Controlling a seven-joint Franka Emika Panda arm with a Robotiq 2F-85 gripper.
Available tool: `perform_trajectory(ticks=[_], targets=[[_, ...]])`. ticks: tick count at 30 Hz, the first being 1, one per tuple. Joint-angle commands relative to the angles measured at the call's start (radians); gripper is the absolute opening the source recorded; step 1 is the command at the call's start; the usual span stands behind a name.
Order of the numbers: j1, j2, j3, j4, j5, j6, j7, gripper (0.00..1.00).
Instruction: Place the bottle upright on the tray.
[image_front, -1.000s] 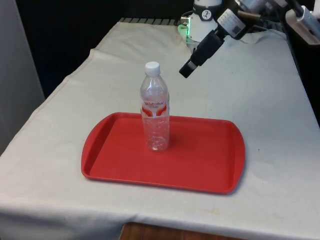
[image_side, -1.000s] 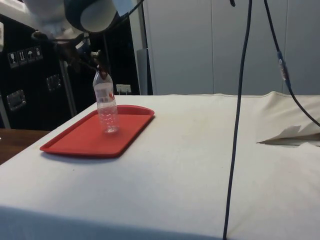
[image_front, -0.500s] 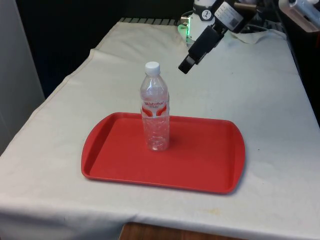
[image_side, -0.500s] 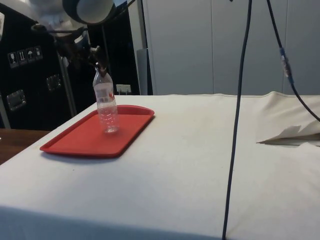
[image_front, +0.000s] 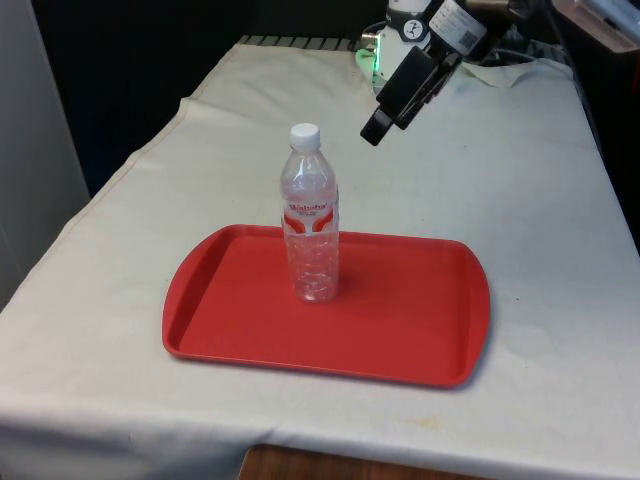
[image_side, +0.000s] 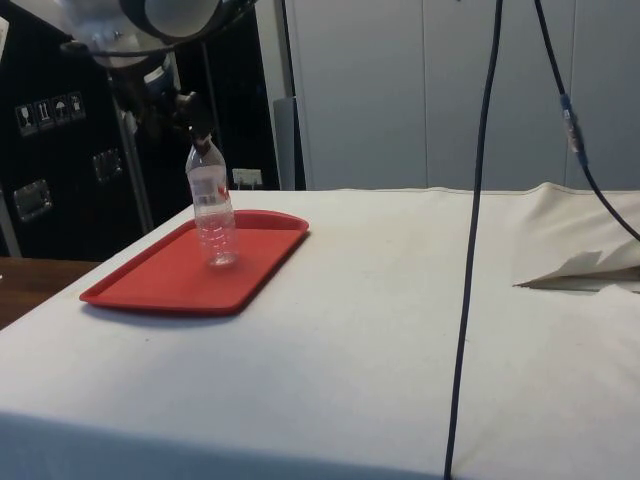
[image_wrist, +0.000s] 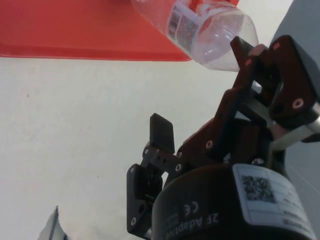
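A clear plastic bottle with a white cap and a red label stands upright on the red tray, left of the tray's middle. It stands free, with nothing touching it. My gripper hangs in the air above the tray, higher than the cap and toward the front view's right of the bottle. From the side, the gripper is in front of the top of the bottle on the tray. The wrist view has the fingers spread apart and empty, with the bottle and tray beyond them.
White cloth covers the table around the tray. A black cable hangs down in the side view, and a fold of cloth lies at that view's right. The table's near edge runs just in front of the tray.
The gripper has risen a little and tilted slightly. The bottle and the tray have stayed in place.
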Motion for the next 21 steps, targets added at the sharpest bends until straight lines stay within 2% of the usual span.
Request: perform_trajectory(ticks=[1,5,6,7,8,14,21], targets=[[-0.006,-0.003,0.005,-0.001,0.017,0.011,0.005,1.0],[-0.007,-0.005,0.006,0.002,0.033,0.01,0.013,1.0],[-0.001,0.0,0.0,0.003,0.02,0.0,0.013,1.0],[-0.001,-0.001,0.0,0.005,0.024,-0.001,0.014,1.0],[-0.008,-0.005,0.006,0.004,0.041,0.009,0.016,1.0],[-0.019,-0.017,0.002,0.011,0.067,0.006,0.006,1.0],[-0.016,-0.035,0.002,-0.007,0.056,0.009,0.007,1.0]])
